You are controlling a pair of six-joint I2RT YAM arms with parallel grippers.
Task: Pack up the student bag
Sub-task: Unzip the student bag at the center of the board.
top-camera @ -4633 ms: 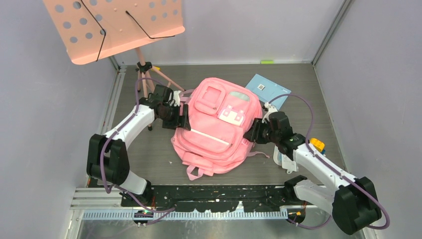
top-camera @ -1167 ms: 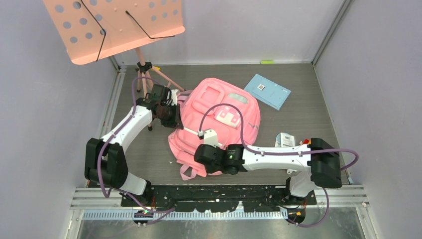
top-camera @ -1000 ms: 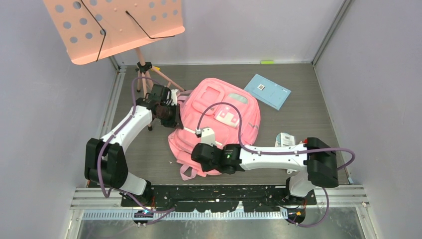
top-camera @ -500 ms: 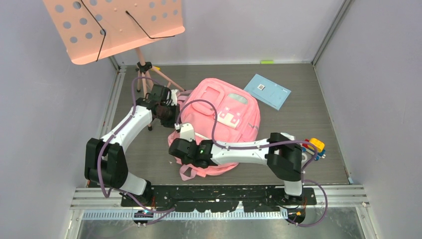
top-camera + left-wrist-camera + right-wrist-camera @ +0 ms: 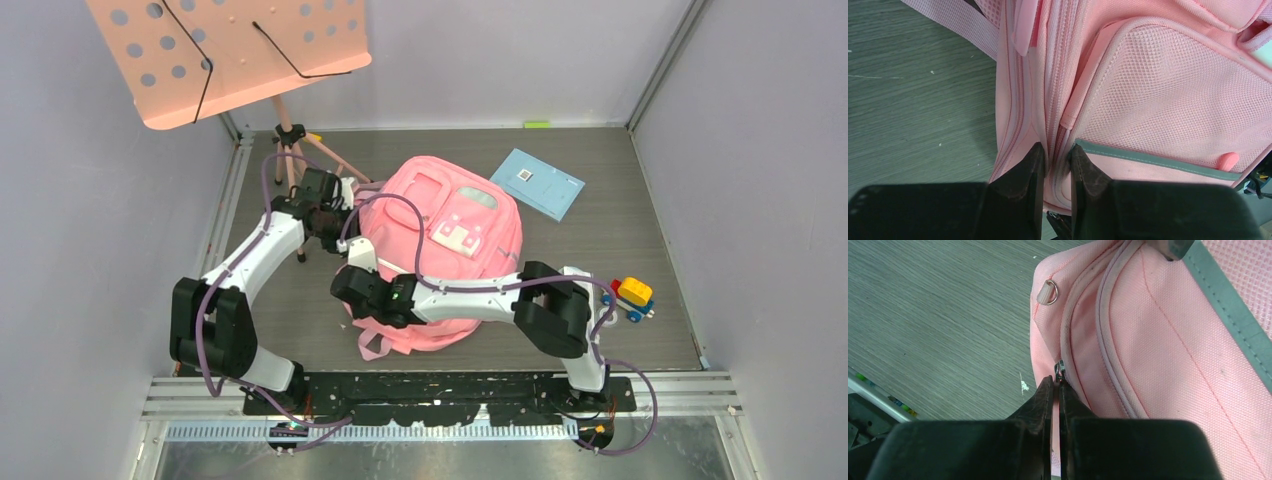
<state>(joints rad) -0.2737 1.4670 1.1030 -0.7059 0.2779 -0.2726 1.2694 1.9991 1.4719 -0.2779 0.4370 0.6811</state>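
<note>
Two arms meet at the left side of the student bag (image 5: 450, 230), which lies flat, pockets up, mid-counter (image 5: 620, 230). Far left, a salmon music stand (image 5: 230, 60) stands on its tripod at the back corner. Just beside it, the left tool (image 5: 1056, 147) is clamped on a fold of the bag's side seam, near the grey reflective strip (image 5: 1148, 160). The right arm reaches across the bag's near part; the right tool (image 5: 1055, 382) is pinched together on the zip pull (image 5: 1058, 369) at the near-left corner, below a small D-ring (image 5: 1049, 292). Right of the bag lies a blue booklet (image 5: 540, 183); a colourful toy (image 5: 630, 295) sits nearer the right edge.
</note>
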